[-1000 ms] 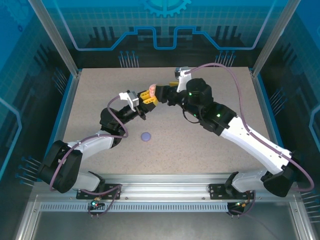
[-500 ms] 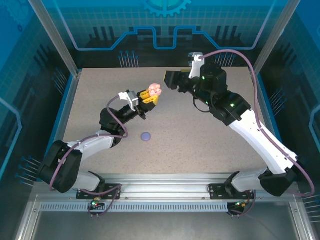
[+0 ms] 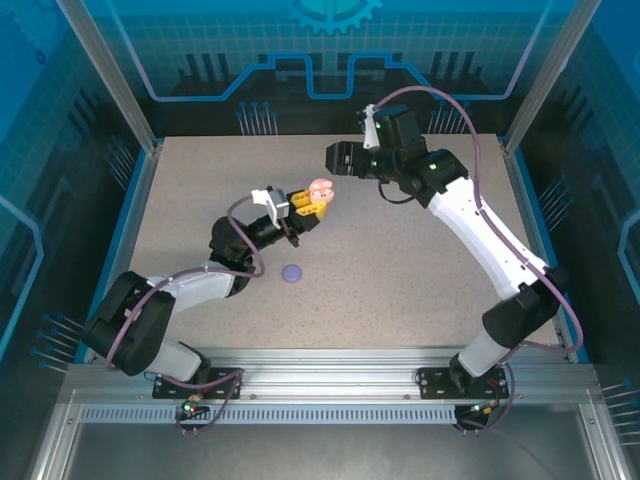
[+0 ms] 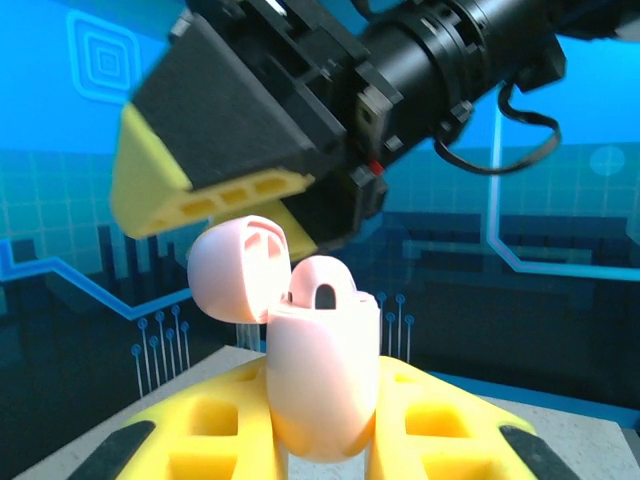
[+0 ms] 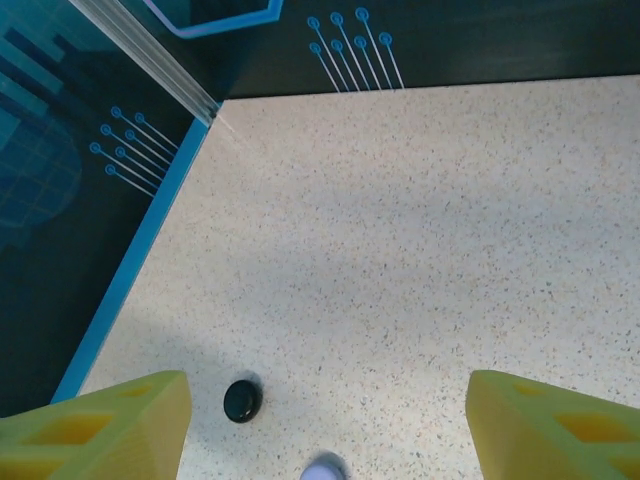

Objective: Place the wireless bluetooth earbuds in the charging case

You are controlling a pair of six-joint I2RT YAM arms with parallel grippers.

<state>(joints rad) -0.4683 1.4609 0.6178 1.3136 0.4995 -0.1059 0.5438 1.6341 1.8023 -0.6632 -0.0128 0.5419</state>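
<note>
Left gripper (image 3: 310,203) clenched on open pink case (image 4: 320,370), lid back, one socket looks empty. Right gripper (image 5: 327,390) released, nothing between its fingers. Purple case (image 3: 292,272) well apart from both; insertion unfinished.

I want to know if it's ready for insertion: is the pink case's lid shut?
No, the pink case has its lid flipped open to one side.

This is a robotics lab test cell. A speckled counter (image 3: 400,290) is boxed in by aluminium posts (image 3: 108,75) and blue panels (image 3: 330,60) printed with circuit lines and a gear. A left arm (image 3: 190,288) and a right arm (image 3: 490,235) are bolted by a slotted metal rail (image 3: 330,412).
</note>
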